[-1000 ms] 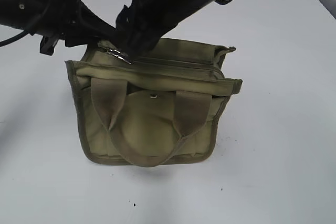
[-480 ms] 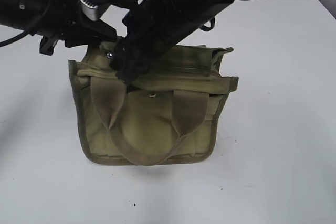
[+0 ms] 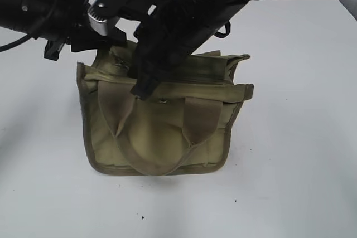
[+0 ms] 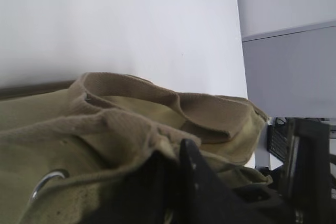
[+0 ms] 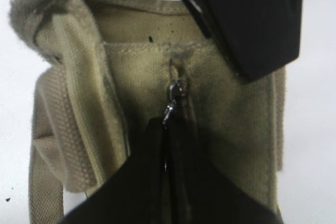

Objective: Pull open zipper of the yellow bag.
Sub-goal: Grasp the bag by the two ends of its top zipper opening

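Flat white matte tabletop (image 3: 290,182) filling scene, showing few tiny dark specks (image 3: 143,217) near front edge; grey wall panel (image 4: 286,72) standing behind.

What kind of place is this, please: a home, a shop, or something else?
Probably a robot test bench or lab, not a home. A plain white table holds only the yellow bag, two black robot arms reach over it, and the left wrist view shows a bare grey wall panel behind.

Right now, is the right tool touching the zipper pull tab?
Touching. The right wrist view shows the right tool shut on the pull tab, its lower end pinched between the fingers.
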You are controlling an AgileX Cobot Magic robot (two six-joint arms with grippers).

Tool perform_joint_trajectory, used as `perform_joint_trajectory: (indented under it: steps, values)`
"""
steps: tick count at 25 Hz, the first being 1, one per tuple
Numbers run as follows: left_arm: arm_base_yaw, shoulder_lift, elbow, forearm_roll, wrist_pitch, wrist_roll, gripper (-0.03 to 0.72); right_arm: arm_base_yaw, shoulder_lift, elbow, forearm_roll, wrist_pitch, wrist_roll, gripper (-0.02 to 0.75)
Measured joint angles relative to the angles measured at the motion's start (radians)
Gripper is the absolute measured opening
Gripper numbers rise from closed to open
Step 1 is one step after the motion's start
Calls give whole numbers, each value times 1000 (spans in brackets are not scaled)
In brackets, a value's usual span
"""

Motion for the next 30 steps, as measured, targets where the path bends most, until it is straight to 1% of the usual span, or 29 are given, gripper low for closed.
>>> perform_joint_trajectory:
  steps: [3,7,11,15,17,20,23,24,26,27,28,30]
  values:
    - [-1,0,0,-5,8,0,30,0,-23,0,-49,39,47,2]
    - [-1,0,0,-24,18,0,30,-18,-81,1,-159,148,185,2]
    - [-1,0,0,-36,20,0,29,-97,-142,3,-199,308,286,2]
    - [-1,0,-1,-37,22,0,29,-216,-173,4,-202,498,369,2]
    - [-1,0,-1,-36,22,0,29,-276,-175,9,-202,564,394,2]
    - [-1,0,-1,-36,22,0,29,-332,-175,10,-162,596,407,2]
    - [-1,0,-1,-36,20,0,29,-343,-175,10,-91,606,415,4]
    - [-1,0,-1,-36,19,0,29,-343,-175,10,-63,606,419,17]
    - [-1,-3,-1,-32,19,0,45,-343,-182,10,-7,606,444,86]
    - [-1,-8,-1,-25,19,0,61,-343,-188,10,9,607,468,150]
    - [-1,-19,-1,-14,18,0,92,-343,-199,10,13,607,497,228]
    - [-1,-59,-1,27,18,0,193,-343,-229,17,1,607,553,376]
